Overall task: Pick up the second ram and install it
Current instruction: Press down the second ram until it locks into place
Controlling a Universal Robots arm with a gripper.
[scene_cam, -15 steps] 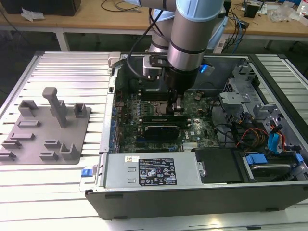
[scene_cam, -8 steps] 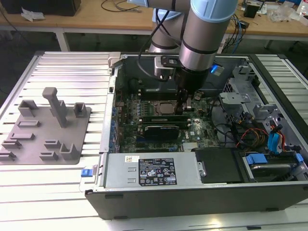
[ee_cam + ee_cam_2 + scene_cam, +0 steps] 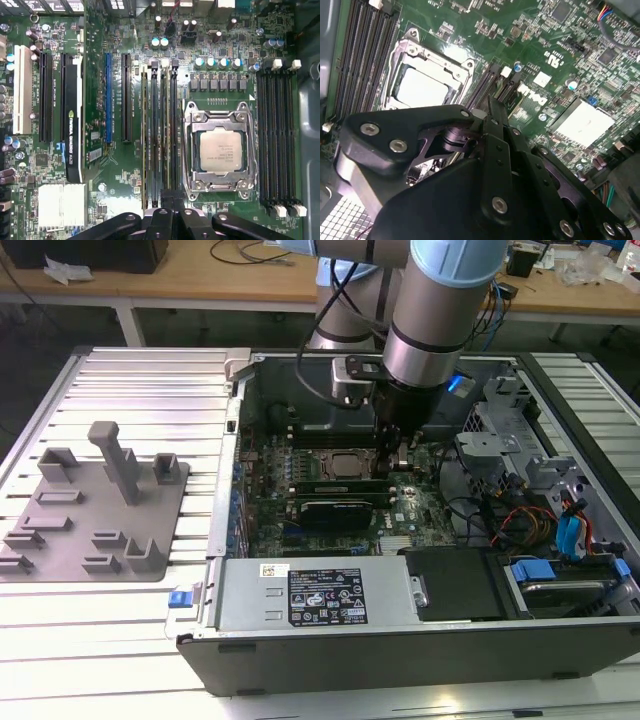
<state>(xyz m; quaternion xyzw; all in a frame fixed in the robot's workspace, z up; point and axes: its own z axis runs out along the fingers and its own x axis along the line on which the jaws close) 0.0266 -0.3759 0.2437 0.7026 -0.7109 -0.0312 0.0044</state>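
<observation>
Claw [image 3: 398, 452] low inside open computer case [image 3: 300, 625], CPU socket [image 3: 218, 150] just beside it, graphics card [image 3: 74, 120] farther off, drive cage [image 3: 500, 455] crowding one side

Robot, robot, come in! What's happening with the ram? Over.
Gripper low over the slots beside the CPU socket. Second ram looks in its slot. Nothing blocking.

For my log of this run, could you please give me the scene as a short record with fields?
workspace: open computer case on a slatted table
gripper: lowered over the motherboard, beside the CPU socket
second ram: upright in the slots next to the socket, at the gripper
fixture: grey plastic fixture blocks at the exterior view's left
</observation>
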